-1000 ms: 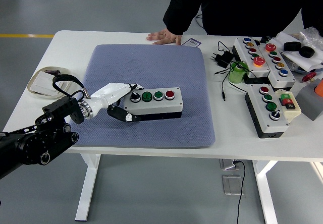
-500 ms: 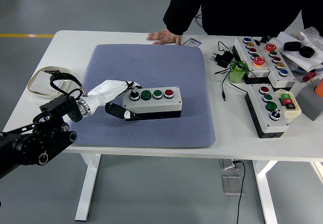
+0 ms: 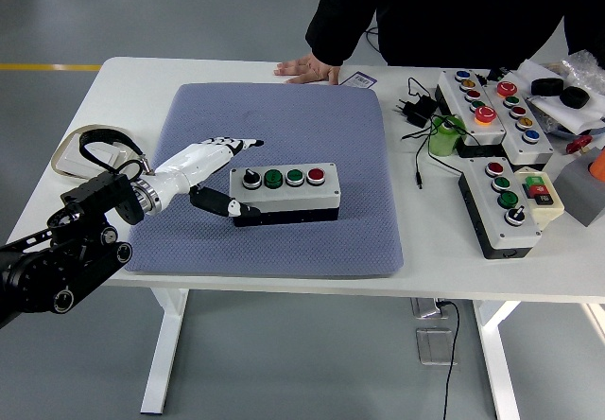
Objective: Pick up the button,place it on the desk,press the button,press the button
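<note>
A grey button box (image 3: 285, 190) with a black selector knob, two green buttons and one red button lies on the blue-grey mat (image 3: 274, 117) near its middle. My left hand (image 3: 219, 169) is white, with fingers spread open. It sits just left of the box's left end; the fingers reach above the box's back left corner and the thumb lies by its front left corner. It holds nothing. My right hand is out of view.
A person stands at the far side with a hand (image 3: 307, 66) flat on the table. Four more button boxes (image 3: 492, 108) (image 3: 509, 202), a green bottle (image 3: 444, 136), a power adapter (image 3: 416, 108) and a white ring-shaped object (image 3: 90, 150) lie around.
My left hand has let go of the button box and pulled back to the left and up, fingers now spread. The box stays on the mat.
</note>
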Available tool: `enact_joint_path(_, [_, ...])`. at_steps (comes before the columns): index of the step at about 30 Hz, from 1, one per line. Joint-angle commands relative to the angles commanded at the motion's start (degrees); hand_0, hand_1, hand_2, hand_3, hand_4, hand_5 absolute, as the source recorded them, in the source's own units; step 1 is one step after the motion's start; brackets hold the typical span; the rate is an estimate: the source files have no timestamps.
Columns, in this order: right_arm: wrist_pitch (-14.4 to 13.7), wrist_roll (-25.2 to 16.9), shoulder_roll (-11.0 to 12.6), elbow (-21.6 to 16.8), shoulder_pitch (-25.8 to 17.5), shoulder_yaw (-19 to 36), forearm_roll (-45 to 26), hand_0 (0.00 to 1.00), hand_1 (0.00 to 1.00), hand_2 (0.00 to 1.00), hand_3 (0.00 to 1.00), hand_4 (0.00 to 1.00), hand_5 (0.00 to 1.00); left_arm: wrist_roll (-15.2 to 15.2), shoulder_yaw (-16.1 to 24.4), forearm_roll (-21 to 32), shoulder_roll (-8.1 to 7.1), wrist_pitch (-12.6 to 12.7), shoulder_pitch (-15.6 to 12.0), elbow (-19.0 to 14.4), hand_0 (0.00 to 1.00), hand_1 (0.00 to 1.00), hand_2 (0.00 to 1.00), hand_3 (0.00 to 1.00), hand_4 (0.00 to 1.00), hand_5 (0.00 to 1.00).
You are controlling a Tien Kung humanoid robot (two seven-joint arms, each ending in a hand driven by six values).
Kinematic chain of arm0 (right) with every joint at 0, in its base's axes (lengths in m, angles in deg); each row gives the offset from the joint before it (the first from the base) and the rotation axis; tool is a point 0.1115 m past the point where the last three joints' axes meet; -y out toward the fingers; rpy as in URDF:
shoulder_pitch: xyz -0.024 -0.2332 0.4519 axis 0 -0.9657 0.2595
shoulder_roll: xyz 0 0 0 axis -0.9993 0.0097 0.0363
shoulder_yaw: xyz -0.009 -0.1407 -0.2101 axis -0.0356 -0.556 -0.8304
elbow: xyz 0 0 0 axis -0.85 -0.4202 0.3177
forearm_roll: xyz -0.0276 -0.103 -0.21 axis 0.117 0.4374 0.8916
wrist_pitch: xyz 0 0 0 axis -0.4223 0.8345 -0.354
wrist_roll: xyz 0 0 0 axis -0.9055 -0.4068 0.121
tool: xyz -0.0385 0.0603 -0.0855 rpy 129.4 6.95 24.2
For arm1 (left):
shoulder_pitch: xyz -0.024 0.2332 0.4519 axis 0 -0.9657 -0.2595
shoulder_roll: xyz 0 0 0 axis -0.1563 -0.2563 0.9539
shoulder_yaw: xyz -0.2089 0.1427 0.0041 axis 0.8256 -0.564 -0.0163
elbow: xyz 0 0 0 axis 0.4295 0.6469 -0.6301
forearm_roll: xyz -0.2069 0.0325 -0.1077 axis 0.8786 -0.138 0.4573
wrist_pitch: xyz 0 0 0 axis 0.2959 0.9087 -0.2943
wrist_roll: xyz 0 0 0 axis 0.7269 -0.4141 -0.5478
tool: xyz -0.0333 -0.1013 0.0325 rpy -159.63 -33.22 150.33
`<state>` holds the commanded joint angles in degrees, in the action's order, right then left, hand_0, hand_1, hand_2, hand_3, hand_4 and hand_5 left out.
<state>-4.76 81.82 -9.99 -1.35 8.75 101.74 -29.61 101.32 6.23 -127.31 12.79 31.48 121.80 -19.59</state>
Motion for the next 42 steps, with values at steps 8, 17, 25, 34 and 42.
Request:
enact_joint_path(8, [0.1, 0.2, 0.0, 0.0, -0.4, 0.5, 0.9, 0.643, 0.535, 0.616, 0.613, 0.260, 0.287, -3.1, 9.6, -7.0, -2.32, 2.2, -2.5, -14.6, 0.998, 0.967, 0.998, 0.998, 0.980, 0.389])
enact_joint_path(17, [0.0, 0.3, 0.0, 0.0, -0.7, 0.6, 0.9, 0.643, 0.535, 0.616, 0.612, 0.259, 0.286, -10.8, 8.6, -3.8, -2.51, 3.0, -2.1, -26.7, 0.273, 0.349, 0.321, 0.907, 0.761, 0.002])
enact_joint_path(25, [-0.1, 0.4, -0.1, 0.0, -0.6, 0.3, 0.4, 0.643, 0.535, 0.616, 0.612, 0.259, 0.286, -17.5, 3.5, -5.0, -1.05, -6.3, 0.2, -26.6, 0.097, 0.089, 0.102, 0.833, 0.648, 0.118])
enact_joint_path(34, [0.0, 0.2, 0.0, 0.0, -0.4, 0.1, 0.2, 0.643, 0.535, 0.616, 0.612, 0.259, 0.286, -21.9, 0.4, -7.5, -0.11, -13.8, 1.7, -23.3, 0.049, 0.016, 0.046, 0.813, 0.610, 0.012])
enact_joint_path(42, [0.0, 0.1, 0.0, 0.0, -0.2, 0.1, 0.1, 0.643, 0.535, 0.616, 0.612, 0.259, 0.286, -22.1, -0.9, -6.9, 0.32, -14.9, 2.3, -20.9, 0.048, 0.008, 0.038, 0.811, 0.580, 0.002])
